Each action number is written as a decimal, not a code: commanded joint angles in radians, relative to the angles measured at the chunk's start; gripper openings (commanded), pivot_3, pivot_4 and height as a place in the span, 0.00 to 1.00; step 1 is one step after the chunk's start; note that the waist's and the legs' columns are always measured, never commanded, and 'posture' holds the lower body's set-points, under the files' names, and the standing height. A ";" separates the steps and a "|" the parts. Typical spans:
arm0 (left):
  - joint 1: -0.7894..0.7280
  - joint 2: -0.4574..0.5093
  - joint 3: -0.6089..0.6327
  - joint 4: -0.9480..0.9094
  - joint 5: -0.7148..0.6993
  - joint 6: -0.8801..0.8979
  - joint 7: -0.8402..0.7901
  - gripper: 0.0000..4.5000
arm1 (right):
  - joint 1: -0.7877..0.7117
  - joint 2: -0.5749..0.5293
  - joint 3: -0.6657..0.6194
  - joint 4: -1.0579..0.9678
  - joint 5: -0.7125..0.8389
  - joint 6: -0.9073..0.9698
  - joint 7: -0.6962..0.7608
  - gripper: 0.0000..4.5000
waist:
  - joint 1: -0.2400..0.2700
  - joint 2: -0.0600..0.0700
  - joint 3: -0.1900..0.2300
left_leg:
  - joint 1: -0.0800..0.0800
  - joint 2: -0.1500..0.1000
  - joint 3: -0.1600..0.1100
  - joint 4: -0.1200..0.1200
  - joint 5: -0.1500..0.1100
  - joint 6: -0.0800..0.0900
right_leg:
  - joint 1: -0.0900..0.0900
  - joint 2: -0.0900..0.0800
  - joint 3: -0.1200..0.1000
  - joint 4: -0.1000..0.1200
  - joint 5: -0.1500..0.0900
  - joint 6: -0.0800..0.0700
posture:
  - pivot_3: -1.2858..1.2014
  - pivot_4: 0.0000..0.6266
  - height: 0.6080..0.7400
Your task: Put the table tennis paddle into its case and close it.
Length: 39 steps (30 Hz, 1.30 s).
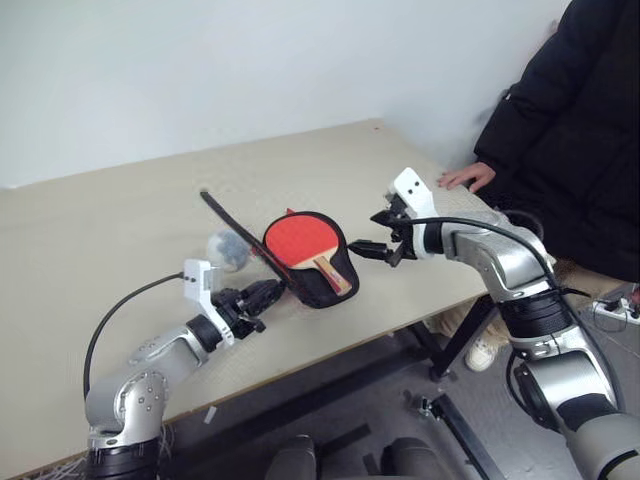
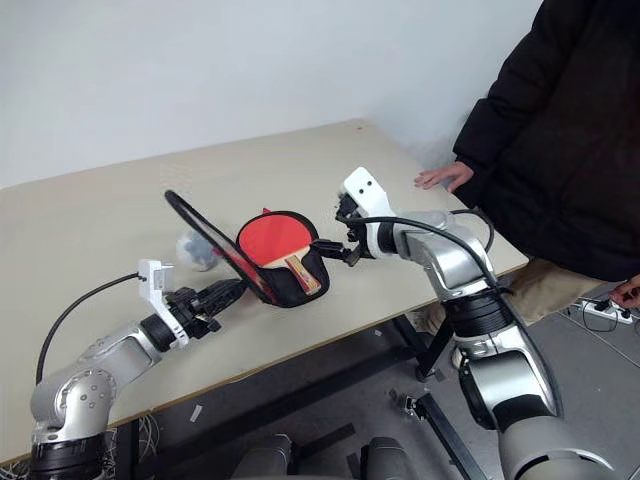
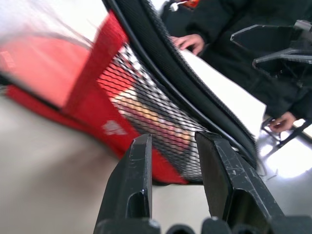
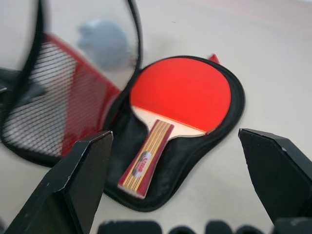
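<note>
The table tennis paddle (image 4: 180, 92) lies red face up inside the black half of the open case (image 4: 229, 119), which rests on the pale table (image 1: 120, 230) near its front edge. The left gripper (image 1: 275, 293) is clenched on the edge of the mesh flap (image 2: 205, 240) — the flap stands lifted, tilted above the table. The right gripper (image 1: 385, 235) hovers just beside the case's handle end, fingers spread wide, grasping nothing. A small grey ball (image 1: 226, 250) sits behind the flap. A person's hand (image 1: 466, 177) rests on the table's right edge.
</note>
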 commanded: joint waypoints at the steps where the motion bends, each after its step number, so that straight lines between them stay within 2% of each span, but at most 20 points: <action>1: -0.056 -0.035 -0.054 -0.008 0.022 -0.016 0.035 0.32 | -0.028 -0.073 -0.024 -0.003 0.008 -0.129 0.114 1.00 | 0.000 0.000 0.000 | 0.000 0.000 0.000 0.000 0.000 0.000 | 0.000 0.001 0.001 0.000 0.000 0.000 | 0.52 0.00 1.00; 7: -0.103 -0.103 -0.120 0.055 0.092 -0.042 0.091 0.32 | -0.012 -0.131 0.009 0.024 -0.014 -0.270 0.229 1.00 | -0.004 0.000 0.000 | 0.001 -0.002 0.000 0.002 0.000 0.000 | 0.003 0.004 0.009 -0.001 0.000 0.001 | 0.52 0.00 1.00; 12: -0.102 -0.131 -0.072 0.075 0.087 -0.021 0.167 0.32 | 0.018 -0.119 0.025 -0.009 -0.014 -0.272 0.244 1.00 | -0.002 0.000 0.000 | 0.001 -0.001 0.001 0.001 0.000 0.001 | 0.001 0.006 0.012 -0.001 0.001 0.002 | 0.52 0.00 1.00; 23: -0.038 -0.170 0.111 0.045 -0.162 0.172 0.328 0.32 | 0.079 -0.091 0.048 -0.097 -0.001 -0.214 0.233 1.00 | 0.000 -0.001 0.000 | 0.001 -0.002 0.001 0.002 0.000 0.001 | 0.002 0.006 0.014 -0.002 0.001 0.002 | 0.52 0.00 1.00; 33: -0.019 -0.254 0.116 0.063 -0.288 0.241 0.445 0.32 | 0.096 -0.070 0.059 -0.134 -0.001 -0.187 0.221 1.00 | 0.000 -0.002 0.001 | 0.001 -0.003 0.000 0.005 0.000 0.000 | 0.004 0.006 0.015 -0.002 0.001 0.002 | 0.52 0.00 1.00; 38: -0.027 -0.279 0.123 0.082 -0.312 0.236 0.497 0.55 | 0.103 -0.068 0.060 -0.148 0.001 -0.177 0.217 1.00 | 0.000 -0.002 0.001 | 0.001 -0.003 0.000 0.006 0.000 0.000 | 0.004 0.006 0.015 -0.002 0.001 0.003 | 0.52 0.00 1.00; 39: -0.028 -0.284 0.126 0.085 -0.318 0.233 0.508 0.63 | 0.105 -0.068 0.060 -0.151 0.001 -0.174 0.215 1.00 | 0.000 -0.002 0.001 | 0.001 -0.003 0.000 0.006 0.000 0.000 | 0.004 0.006 0.015 -0.002 0.001 0.003 | 0.52 0.00 1.00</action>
